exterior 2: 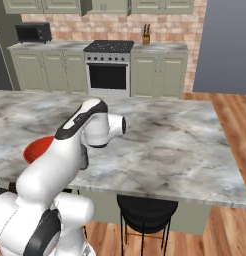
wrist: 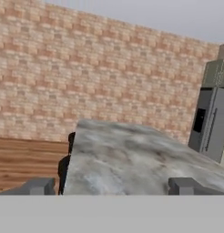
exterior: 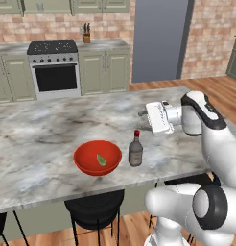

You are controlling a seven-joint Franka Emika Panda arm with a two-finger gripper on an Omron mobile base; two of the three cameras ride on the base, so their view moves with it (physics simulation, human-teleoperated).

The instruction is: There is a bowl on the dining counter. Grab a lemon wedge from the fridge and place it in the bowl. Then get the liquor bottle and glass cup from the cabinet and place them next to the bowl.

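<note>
The red bowl (exterior: 97,157) sits near the front edge of the dining counter (exterior: 43,129), and the yellowish-green lemon wedge (exterior: 101,160) lies inside it. Just right of the bowl stands the liquor bottle (exterior: 135,150), upright, dark, with a red cap. My gripper (exterior: 141,114) hovers above the counter behind and slightly right of the bottle, pointing left along the marble. In the hand view my gripper (wrist: 111,186) is open with nothing between its fingertips (wrist: 38,185). My arm hides most of the bowl (exterior 2: 37,149) in the right base view. The glass cup is out of view.
Black stools (exterior: 94,206) stand under the counter's front edge. Across the aisle stands a stove (exterior: 54,67) between green base cabinets, with wall cabinets (exterior: 98,6) above. The grey fridge (wrist: 214,120) stands beyond the counter's far end (wrist: 132,154), beside a brick wall.
</note>
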